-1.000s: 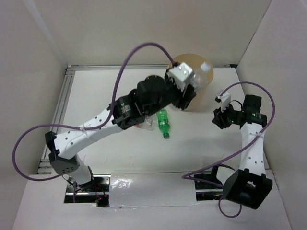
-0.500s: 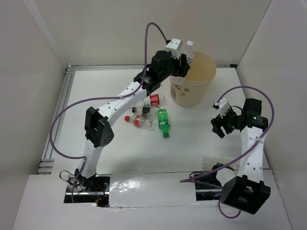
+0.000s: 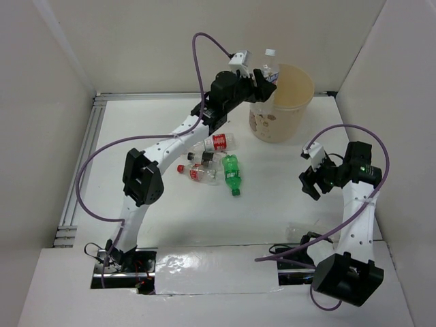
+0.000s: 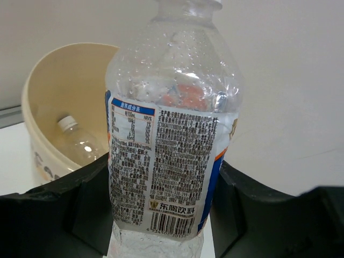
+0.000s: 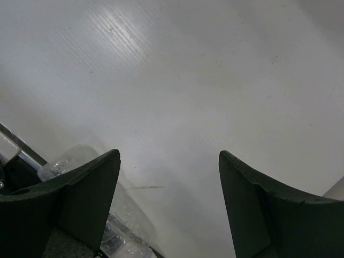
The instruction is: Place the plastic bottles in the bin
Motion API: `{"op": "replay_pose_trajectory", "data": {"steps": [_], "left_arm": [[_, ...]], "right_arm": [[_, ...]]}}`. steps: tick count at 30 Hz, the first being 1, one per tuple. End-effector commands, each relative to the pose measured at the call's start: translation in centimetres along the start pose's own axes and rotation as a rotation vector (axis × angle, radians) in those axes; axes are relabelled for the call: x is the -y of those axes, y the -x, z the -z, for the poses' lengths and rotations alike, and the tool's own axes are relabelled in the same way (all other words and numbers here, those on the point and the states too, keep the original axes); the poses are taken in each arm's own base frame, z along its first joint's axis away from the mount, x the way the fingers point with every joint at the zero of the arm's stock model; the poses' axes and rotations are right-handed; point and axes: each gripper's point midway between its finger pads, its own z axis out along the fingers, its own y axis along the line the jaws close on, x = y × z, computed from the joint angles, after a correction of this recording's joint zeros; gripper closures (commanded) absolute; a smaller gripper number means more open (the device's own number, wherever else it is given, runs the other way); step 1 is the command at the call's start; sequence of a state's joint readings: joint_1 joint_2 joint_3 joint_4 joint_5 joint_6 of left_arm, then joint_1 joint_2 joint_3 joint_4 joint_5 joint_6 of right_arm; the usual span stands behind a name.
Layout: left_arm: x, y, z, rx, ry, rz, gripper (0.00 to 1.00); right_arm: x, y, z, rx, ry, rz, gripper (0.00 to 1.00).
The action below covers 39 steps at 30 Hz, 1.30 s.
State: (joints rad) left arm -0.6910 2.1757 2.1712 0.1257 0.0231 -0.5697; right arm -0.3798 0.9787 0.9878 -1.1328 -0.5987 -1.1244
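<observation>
Right now my left gripper (image 4: 161, 185) is clamped on the labelled bottle (image 4: 166, 140), a clear one with a blue and white label, which stands upright between my fingers with its neck up. Just past it and off to one side is the bin (image 4: 40, 107), with its open mouth lower than the bottle's shoulder. I judge I am at the rim and not squarely over the opening, so this one is carried but not yet dropped. Down inside the bin lies a white-capped bottle (image 4: 80, 144), clear and on its side, so I count one as done. Farther off, back along my left arm and well apart from that gripper, the rest lie close together on the table (image 3: 170, 218). They are a red-labelled bottle (image 3: 218, 142), a green bottle (image 3: 232, 173), a red-capped bottle (image 3: 196, 174) and something small among them that I cannot make out. Those are all left to do. Nearer to the bin than the red-capped bottle, my right gripper (image 5: 169, 156) hangs over bare table with its jaws wide apart and nothing between them. A clear shape (image 5: 80, 161) lies low beside one of its fingers, possibly another bottle, but I cannot tell.
</observation>
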Motion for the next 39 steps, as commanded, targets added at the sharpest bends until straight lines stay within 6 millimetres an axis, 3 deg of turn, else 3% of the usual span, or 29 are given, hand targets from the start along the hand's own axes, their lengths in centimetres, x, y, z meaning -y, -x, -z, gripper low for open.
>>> {"op": "replay_pose_trajectory", "data": {"steps": [1, 4, 5, 7, 9, 10, 11, 13, 15, 18, 20, 21, 22, 26, 28, 29, 30, 33, 34, 35, 37, 39], "left_arm": [[5.3, 5.5, 0.1, 0.197, -0.17, 0.073, 0.61], [4.4, 5.3, -1.6, 0.254, -0.155, 0.121, 0.58], [4.8, 6.6, -1.3, 0.319, -0.179, 0.17, 0.58], [4.4, 6.0, -1.5, 0.342, -0.187, 0.237, 0.58], [4.1, 8.1, -1.5, 0.406, -0.187, 0.268, 0.57], [3.9, 8.2, -1.9, 0.412, -0.177, 0.27, 0.57], [2.5, 5.9, -3.4, 0.38, -0.145, 0.283, 0.55], [1.6, 4.8, -4.4, 0.364, -0.121, 0.308, 0.46], [-0.1, 3.1, -5.1, 0.373, -0.08, 0.314, 0.31], [-2.1, 0.5, -6.3, 0.337, -0.022, 0.283, 0.2], [-2.6, 0.0, -6.5, 0.337, -0.006, 0.284, 0.12], [-3.2, -1.0, -6.8, 0.318, 0.008, 0.283, 0.01], [-3.3, -1.2, -6.9, 0.318, 0.009, 0.274, 0.0], [-2.5, -1.8, -6.9, 0.288, -0.002, 0.212, 0.0], [-1.8, -0.8, -6.2, 0.288, -0.009, 0.185, 0.0], [-2.3, -1.5, -6.1, 0.269, 0.005, 0.172, 0.0], [-1.7, -0.4, -5.6, 0.282, -0.001, 0.159, 0.0], [-2.2, -1.4, -5.1, 0.238, 0.02, 0.122, 0.0], [-1.2, 0.3, -4.2, 0.263, 0.005, 0.113, 0.0], [-1.4, -0.3, -3.9, 0.247, 0.006, 0.102, 0.0], [0.0, 2.2, -2.6, 0.277, -0.02, 0.06, 0.0], [0.3, 2.5, -1.7, 0.25, -0.013, 0.026, 0.0]], "right_arm": [[-0.5, 0.4, 1.0, 0.004, -0.009, 0.017, 0.19], [-0.8, 0.3, 1.0, 0.005, -0.01, 0.005, 0.19], [-1.0, 0.0, 0.8, 0.001, -0.004, -0.009, 0.19], [-1.1, -0.2, 0.8, -0.007, -0.008, -0.009, 0.19], [-1.2, -0.5, 0.9, -0.021, -0.007, -0.014, 0.19], [-1.3, -0.8, 0.9, -0.03, -0.014, -0.013, 0.19], [-1.4, -0.7, 1.1, -0.026, -0.021, -0.008, 0.19], [-1.3, -0.9, 1.1, -0.035, -0.026, -0.008, 0.19], [-1.3, -0.9, 1.1, -0.035, -0.026, -0.018, 0.19], [-1.1, -0.9, 1.0, -0.035, -0.026, -0.027, 0.19], [-1.2, -0.7, 0.9, -0.027, -0.022, -0.027, 0.19], [-1.2, -0.8, 0.8, -0.031, -0.015, -0.043, 0.19], [-1.0, -0.7, 0.8, -0.027, -0.022, -0.038, 0.19], [-1.1, -0.9, 0.5, -0.028, -0.02, -0.04, 0.19], [-1.0, -1.0, 0.3, -0.027, -0.022, -0.038, 0.18], [-1.0, -1.1, 0.2, -0.031, -0.015, -0.043, 0.18], [-1.0, -1.1, 0.2, -0.031, -0.015, -0.043, 0.18], [-0.9, -0.9, -0.2, -0.011, -0.006, -0.042, 0.18], [-0.6, -0.9, -0.4, -0.012, -0.005, -0.043, 0.18], [-0.7, -0.8, -0.4, -0.004, -0.001, -0.043, 0.18], [-0.1, -0.6, -0.5, 0.004, -0.015, 0.004, 0.18], [0.1, -0.4, -0.2, 0.004, -0.016, 0.061, 0.17]]}}
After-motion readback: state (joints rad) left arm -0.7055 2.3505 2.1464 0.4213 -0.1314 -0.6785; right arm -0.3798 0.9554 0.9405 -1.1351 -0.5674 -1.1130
